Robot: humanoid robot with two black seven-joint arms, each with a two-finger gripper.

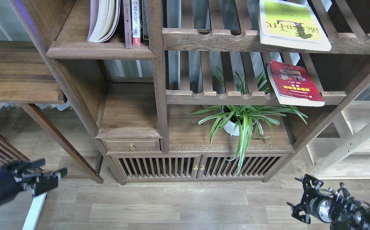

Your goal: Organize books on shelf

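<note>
Wood-plank flooring runs beneath a dark brown wooden bookcase (159, 95) that fills most of our view. Its solid dark shelf with a rounded front lip (100, 51) sits at upper left, holding a thick pale white-lavender softcover (103, 19) that stands with fanned cream pages, just beside slim volumes (135, 22). A yellow-green softcover with black characters (291, 24) lies flat on the upper slatted rack, its front edge hanging past the rail. A red softcover with a yellow band (295, 83) lies on the lower slatted rack, also overhanging. A striped green plant in a white pot (242, 119) stands below it.

Our left tool (49, 175) hangs low near the floor, holding nothing, its fingers apparently apart. Our right tool (301, 201) sits low at the right, seen too dark to tell released or clenched.

We judge two books not yet shelved. Risks: nudging an overhanging book could tip it off onto the plant; the leaning pale book may slump.
</note>
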